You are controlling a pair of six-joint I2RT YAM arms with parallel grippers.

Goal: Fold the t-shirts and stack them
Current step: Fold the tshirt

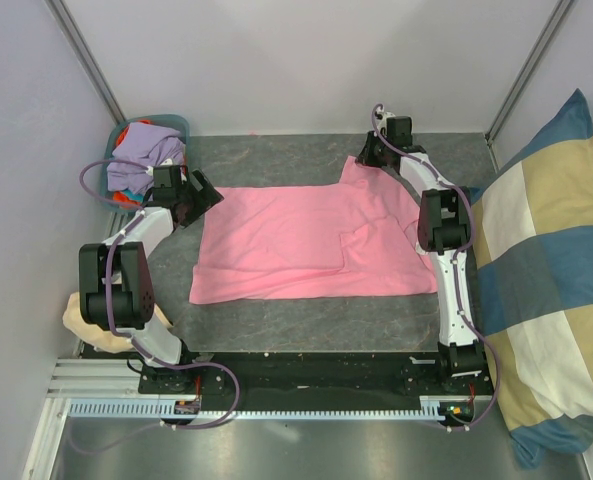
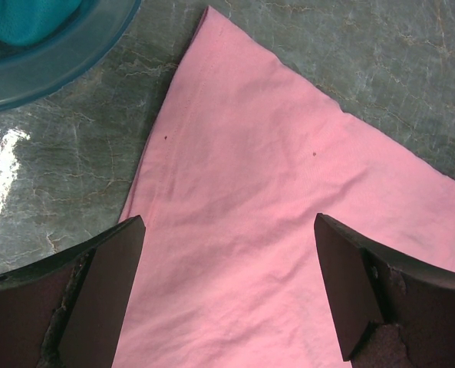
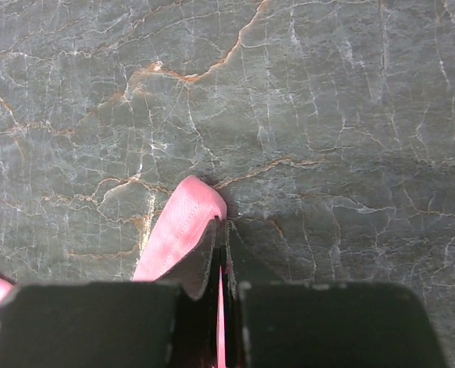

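**Desk:** Where's the pink tee (image 1: 306,245)?

**Me:** I see it spread flat in the middle of the worktop (image 1: 306,325), its long side running from 9 to 3 o'clock.

**Desk:** And the right claw (image 3: 222,226)?

**Me:** Closed tight, pinching a fold of the tee's hem at its 1 o'clock corner. My wrist view shows pink cloth caught between the fingers.

**Desk:** The left claw (image 2: 229,222)?

**Me:** Wide open over the tee's 10 o'clock corner, holding nothing. It isn't touching the cloth.

**Desk:** Other tees?

**Me:** A lavender tee (image 1: 146,150) is heaped in the basket (image 2: 66,50) at 10 o'clock, just beside the left claw. The cushion (image 1: 546,290) lies at 3 o'clock.
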